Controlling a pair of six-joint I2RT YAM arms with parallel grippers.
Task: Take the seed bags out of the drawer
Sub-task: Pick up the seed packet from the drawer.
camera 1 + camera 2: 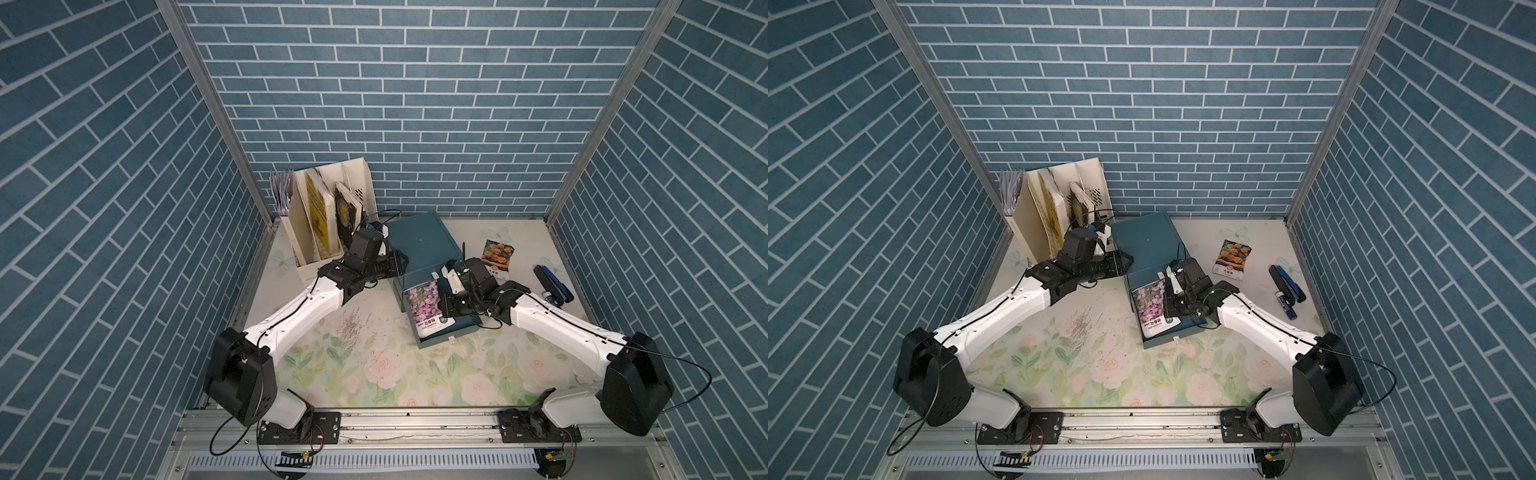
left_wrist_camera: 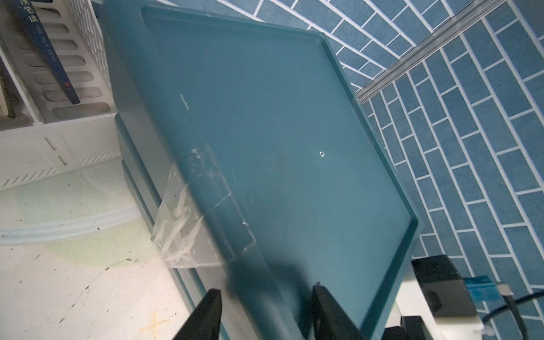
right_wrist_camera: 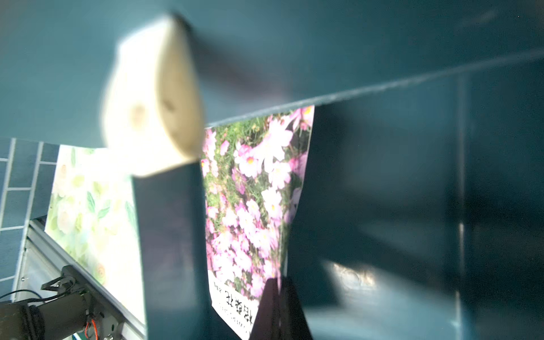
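Little print that we can read here

On the white band of the pink-flower seed packet (image 1: 424, 305) we see bold black Chinese characters over a line of small capitals, both too blurred to spell out. The orange-flower seed packet (image 1: 497, 257) bears dark characters that are equally unclear. On the blue book spine (image 2: 48, 53) we read the white characters 笔谈.
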